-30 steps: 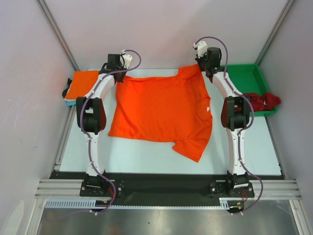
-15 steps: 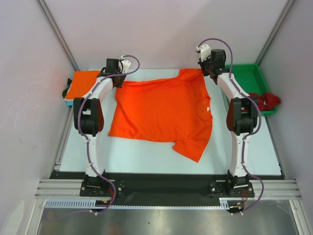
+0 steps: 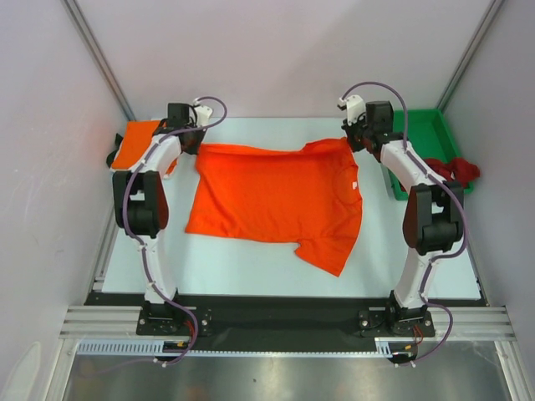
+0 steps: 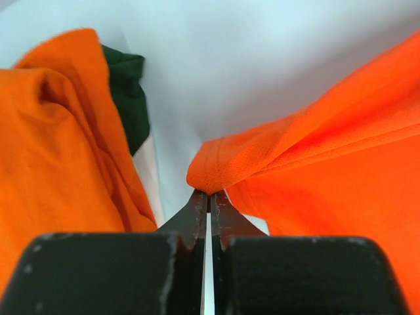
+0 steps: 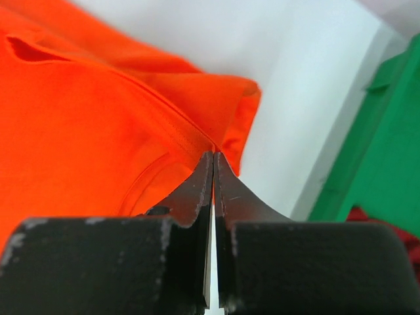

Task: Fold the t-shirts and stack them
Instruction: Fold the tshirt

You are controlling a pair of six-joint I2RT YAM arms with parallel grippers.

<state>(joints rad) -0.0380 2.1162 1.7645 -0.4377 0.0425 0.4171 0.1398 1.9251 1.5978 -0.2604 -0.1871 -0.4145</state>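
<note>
A bright orange t-shirt [image 3: 276, 196] lies spread on the white table, its far edge lifted. My left gripper [image 3: 194, 144] is shut on the shirt's far left corner [image 4: 213, 172]. My right gripper [image 3: 355, 142] is shut on the far right sleeve [image 5: 216, 125]. A folded orange t-shirt [image 3: 134, 146] lies at the far left, also in the left wrist view [image 4: 59, 151], with dark green cloth [image 4: 128, 92] under it. A dark red t-shirt [image 3: 456, 171] hangs over the green tray's right edge.
The rigid green tray [image 3: 426, 134] stands at the far right, close to my right arm; its wall shows in the right wrist view [image 5: 387, 151]. Grey walls close in the table on three sides.
Both grippers have pulled the shirt's far edge toward me and slightly outward, so the far strip of the shirt has come off the back of the table. The folded pile is more covered by my left arm.
</note>
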